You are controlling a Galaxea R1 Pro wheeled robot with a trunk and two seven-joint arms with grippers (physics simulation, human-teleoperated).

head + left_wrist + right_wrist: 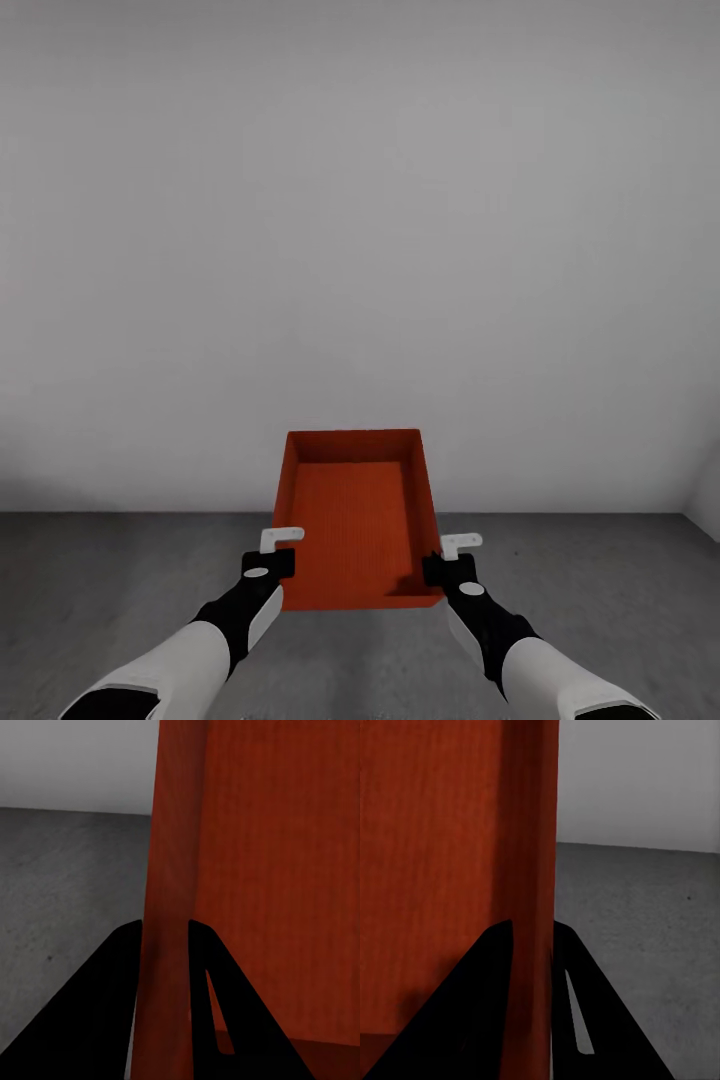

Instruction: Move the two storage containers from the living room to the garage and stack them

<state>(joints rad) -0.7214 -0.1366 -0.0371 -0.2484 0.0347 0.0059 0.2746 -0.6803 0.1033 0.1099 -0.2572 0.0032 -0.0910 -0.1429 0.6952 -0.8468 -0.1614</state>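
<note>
Both grippers are clamped on one orange-red bin (352, 515), held up in front of the robot above the grey concrete floor (600, 590). Left gripper (283, 545) pinches the bin's left wall near the close corner; in the left wrist view its two dark fingers (112, 997) sit either side of the thin wall (166, 945), pressed against it, one inside the bin and one outside. Right gripper (452, 550) does the same on the right wall; the right wrist view shows its fingers (480, 997) closed onto the wall edge (531, 945), with the bin's inner side (ribbed, a deeper red in shade) on one side and speckled floor (645, 930) on the other.

From the head view the bin is lidless and empty, its open top facing the camera, its long sides running away from the robot, and its far end tipped up against the background of a plain white wall (360, 200). Wall and floor meet in a straight line behind the bin, and a corner of a second wall shows at the far right edge. Both forearms reach forward, black at the wrists and white further back.
</note>
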